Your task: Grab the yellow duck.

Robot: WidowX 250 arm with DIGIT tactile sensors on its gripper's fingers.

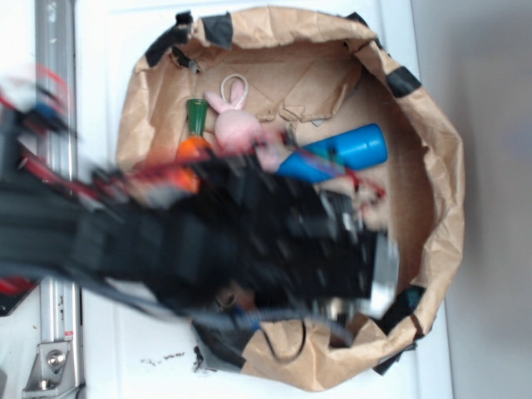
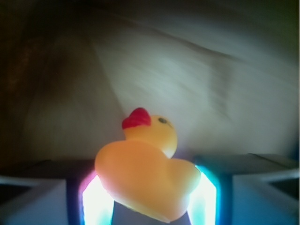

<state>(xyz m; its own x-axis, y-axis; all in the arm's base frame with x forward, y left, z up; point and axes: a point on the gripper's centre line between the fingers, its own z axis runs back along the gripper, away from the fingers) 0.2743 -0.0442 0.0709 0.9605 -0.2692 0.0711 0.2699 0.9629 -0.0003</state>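
The yellow duck [image 2: 147,180], small with a red beak, fills the gap between my two fingers in the wrist view. The glowing pads [image 2: 96,201] press against its sides, so my gripper [image 2: 149,197] is shut on it. In the exterior view my black arm is motion-blurred and stretches across the brown paper basin, with the gripper [image 1: 378,270] near its right side. The duck is hidden under the arm in that view.
A pink plush bunny [image 1: 237,125], an orange carrot [image 1: 193,150] and a blue cylinder [image 1: 341,152] lie at the back of the basin. Crumpled brown paper walls [image 1: 440,166] ring it. A metal rail [image 1: 56,83] runs along the left.
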